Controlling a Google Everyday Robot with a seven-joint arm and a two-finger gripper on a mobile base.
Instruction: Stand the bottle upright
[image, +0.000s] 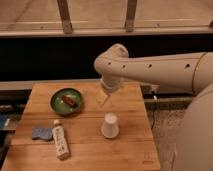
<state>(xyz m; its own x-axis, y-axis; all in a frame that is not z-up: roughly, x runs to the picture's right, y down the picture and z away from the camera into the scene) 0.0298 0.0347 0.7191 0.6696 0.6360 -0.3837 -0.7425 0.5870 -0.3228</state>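
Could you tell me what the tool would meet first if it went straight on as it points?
Most likely bare table top, between the green plate and the paper cup. The tool hangs open above that gap, though depth is hard to judge.

End effector (103, 97) over free tabletop (131, 107) — bowl (66, 101), cup (110, 125) close by
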